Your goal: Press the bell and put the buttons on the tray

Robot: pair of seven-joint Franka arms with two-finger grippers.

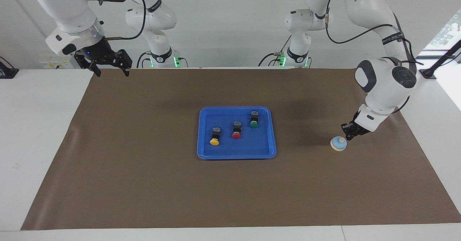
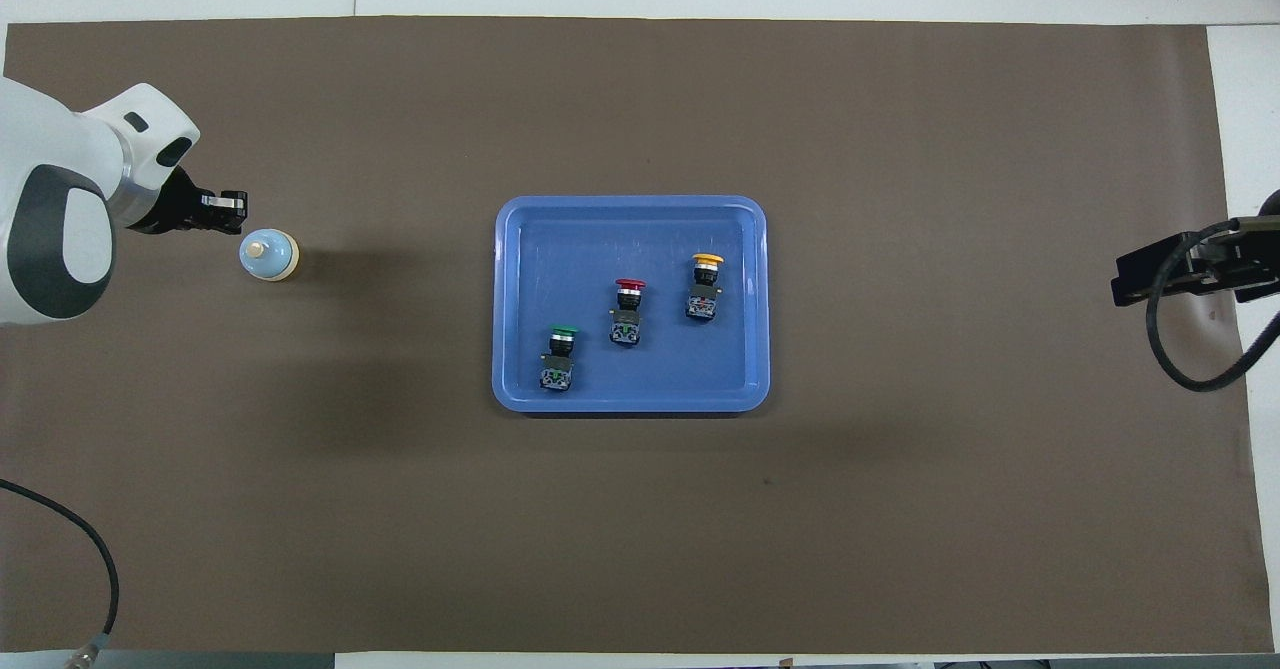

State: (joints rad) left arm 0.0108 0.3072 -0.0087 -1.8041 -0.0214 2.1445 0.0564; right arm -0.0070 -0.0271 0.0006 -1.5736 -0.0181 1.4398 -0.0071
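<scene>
Brown mat (image 1: 144,183): covers most of the bench (image 1: 39,143), stopping just short of the lower edge of the facing view; bare brown surface fills most of the lower part of that frame.
Tray (image 1: 236,155): bright blue, at the centre of the frame in both views, flat on the mat, well apart from both arms.
Yellow button (image 1: 214,137): lying in the tray, toward the right arm's end, cap pointing away from the robots.
Red button (image 1: 236,130): in the tray's middle, between the other two and touching neither.
Green button (image 1: 254,119): in the tray, toward the left arm's end, nearest the robots of the three.
Bell (image 1: 339,143): light-blue dome on the mat at right of centre in the facing view, left of centre in the overhead view, well apart from the tray with bare mat between them.
Left gripper (image 1: 348,132): low over the mat, its tips just beside the bell's rim on the side toward the left arm's end; jaws look narrow and hold nothing; whether they touch the bell cannot be told.
Right gripper (image 1: 111,69): raised at the upper left of the facing view, over the mat's corner, waiting; jaws spread wide and hold nothing.
Cable (image 2: 1185,344): black loop hanging from the right arm at the right edge of the overhead view.
</scene>
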